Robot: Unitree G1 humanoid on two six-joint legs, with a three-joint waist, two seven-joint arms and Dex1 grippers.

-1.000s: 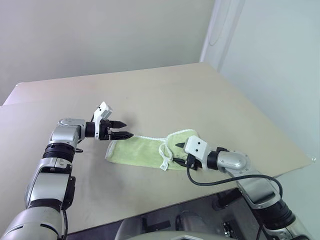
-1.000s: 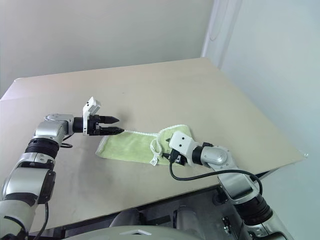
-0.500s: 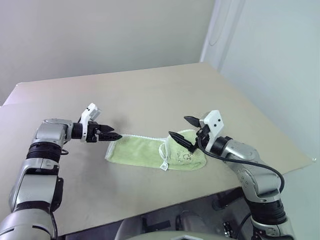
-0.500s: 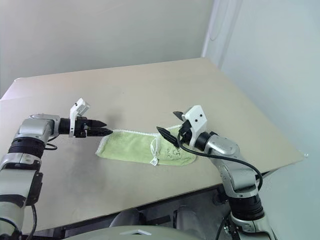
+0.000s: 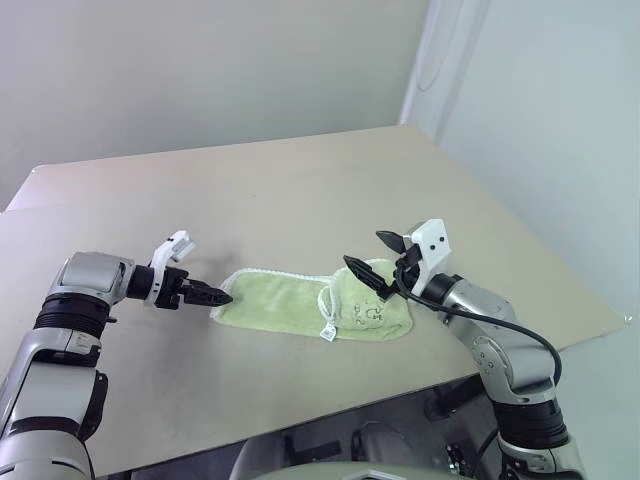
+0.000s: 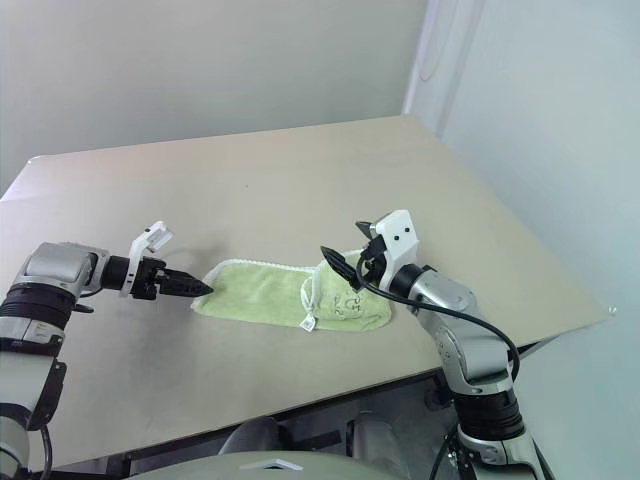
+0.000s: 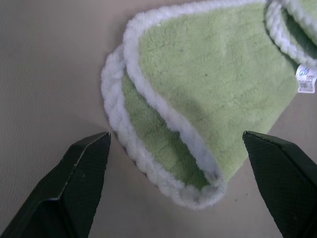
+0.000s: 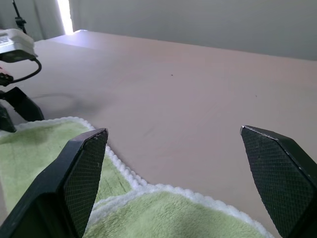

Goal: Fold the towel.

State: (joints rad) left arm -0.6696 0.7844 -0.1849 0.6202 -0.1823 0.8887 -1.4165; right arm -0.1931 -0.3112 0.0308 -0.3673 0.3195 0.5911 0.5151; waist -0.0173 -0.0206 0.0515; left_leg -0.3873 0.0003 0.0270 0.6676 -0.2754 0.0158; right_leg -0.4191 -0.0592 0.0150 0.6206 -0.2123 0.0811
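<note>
The light green towel point(image 5: 290, 300) lies on the table doubled lengthwise, its right end turned back over itself, with the small white label point(image 5: 327, 331) at that fold. My left gripper point(image 5: 213, 295) hovers low at the towel's left end, pointing at it. The left wrist view shows this gripper point(image 7: 176, 134) open, with the two-layered white-edged end of the towel point(image 7: 198, 84) between and just beyond the fingers point(image 7: 81, 173). My right gripper point(image 5: 375, 258) is open above the towel's right end and holds nothing. In the right wrist view the towel point(image 8: 44, 153) lies below the open jaws.
The beige table point(image 5: 300, 190) extends wide behind the towel. Its front edge point(image 5: 330, 405) runs a short way in front of the towel, and its right corner point(image 5: 620, 318) is beyond my right arm. A black cable point(image 5: 520, 330) loops from the right wrist.
My right gripper has let go of the towel's right end, risen and opened wide. My left gripper has drawn back to the left and sunk to the towel's left end.
</note>
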